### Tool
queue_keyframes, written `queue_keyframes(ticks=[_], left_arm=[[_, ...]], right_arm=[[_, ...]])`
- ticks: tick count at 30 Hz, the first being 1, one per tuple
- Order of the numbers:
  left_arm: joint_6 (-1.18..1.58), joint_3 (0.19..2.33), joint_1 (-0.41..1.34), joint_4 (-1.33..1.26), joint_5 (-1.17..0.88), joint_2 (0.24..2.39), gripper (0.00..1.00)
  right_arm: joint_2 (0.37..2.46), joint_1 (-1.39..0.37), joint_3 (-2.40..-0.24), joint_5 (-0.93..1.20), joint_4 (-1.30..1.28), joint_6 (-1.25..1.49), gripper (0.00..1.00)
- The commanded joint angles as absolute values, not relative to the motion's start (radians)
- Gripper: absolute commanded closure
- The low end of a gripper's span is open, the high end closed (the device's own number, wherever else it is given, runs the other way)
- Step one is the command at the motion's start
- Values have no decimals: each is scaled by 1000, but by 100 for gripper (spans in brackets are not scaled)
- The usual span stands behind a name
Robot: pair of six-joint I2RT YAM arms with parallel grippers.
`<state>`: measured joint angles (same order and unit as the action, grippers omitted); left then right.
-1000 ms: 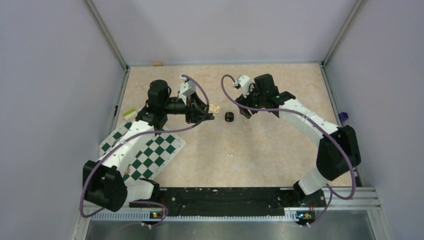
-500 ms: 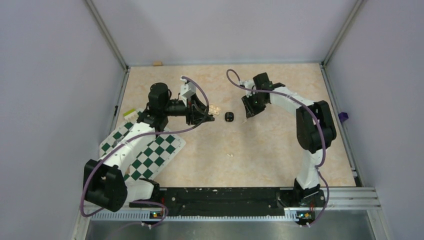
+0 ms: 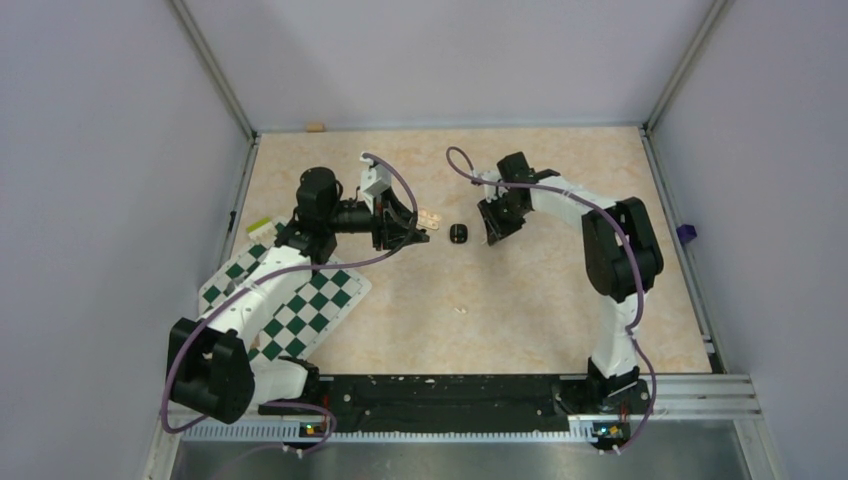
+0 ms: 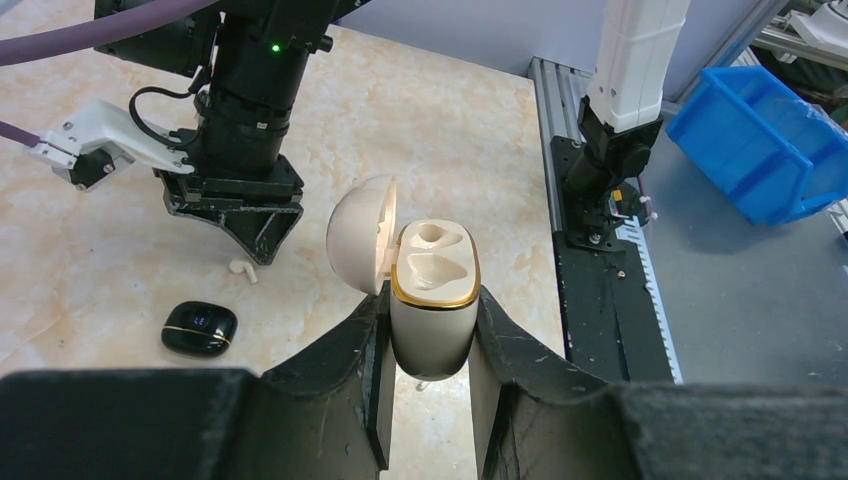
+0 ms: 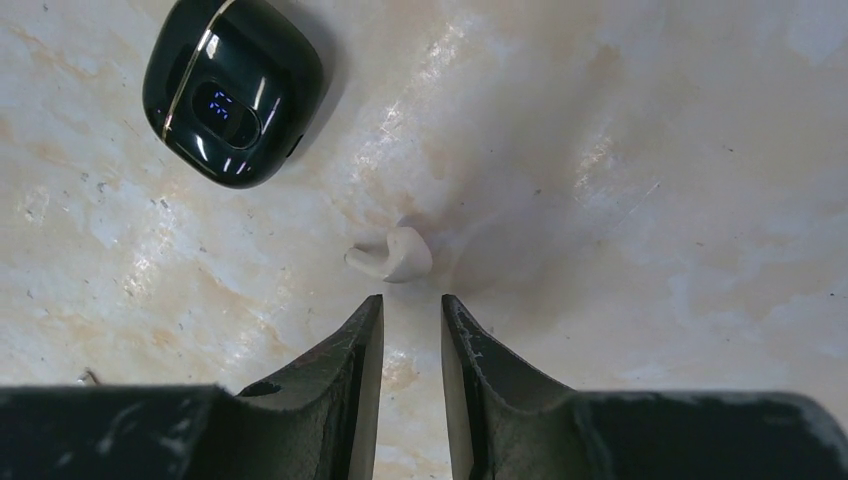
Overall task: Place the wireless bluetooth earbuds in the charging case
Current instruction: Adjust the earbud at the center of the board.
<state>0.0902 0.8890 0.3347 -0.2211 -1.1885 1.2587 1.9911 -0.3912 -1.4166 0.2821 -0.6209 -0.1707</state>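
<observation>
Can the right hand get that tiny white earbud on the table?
Probably yes: the earbud lies bare just beyond the right hand, nothing covering it, the black case aside. Its narrow gap may need widening.

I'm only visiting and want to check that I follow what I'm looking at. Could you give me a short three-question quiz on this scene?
1. True or false: both wells of the charging case held by the left gripper are filled.
2. What lies on the table just ahead of the right gripper? A) a small white earbud B) a red block C) a coin
3. Fill in: the glossy black item with lit digits is gripped by ____ gripper.

Key: 1 false, both wells are empty. 2 A. 3 neither; it lies free on the table.
</observation>
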Motion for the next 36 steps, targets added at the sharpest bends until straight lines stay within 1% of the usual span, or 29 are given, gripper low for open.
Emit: queue_keyframes(ticks=[1, 5, 8, 11, 16, 22, 29, 36], left_arm=[[104, 886, 338, -275, -1195, 1237, 100], [107, 885, 339, -275, -1194, 1237, 100], [106, 885, 338, -275, -1195, 1239, 100], [108, 887, 339, -276, -1194, 1241, 100], [107, 885, 339, -279, -1193, 1239, 100], [106, 884, 339, -280, -1193, 1238, 100], [107, 882, 338, -280, -1194, 1236, 100], [107, 883, 339, -280, -1196, 1237, 100]], right_arm=[[1966, -402, -1451, 331, -577, -144, 73], [1915, -403, -1463, 342, -565, -144, 73], [1898, -402, -1461, 311, -543, -143, 73], [1923, -403, -1462, 274, -528, -123, 73], [1981, -403, -1452, 270, -528, -109, 68], [1989, -402, -1443, 260, -546, -124, 68], [1999, -402, -1433, 180, -547, -141, 69], [1964, -403, -1414, 153, -564, -184, 69]])
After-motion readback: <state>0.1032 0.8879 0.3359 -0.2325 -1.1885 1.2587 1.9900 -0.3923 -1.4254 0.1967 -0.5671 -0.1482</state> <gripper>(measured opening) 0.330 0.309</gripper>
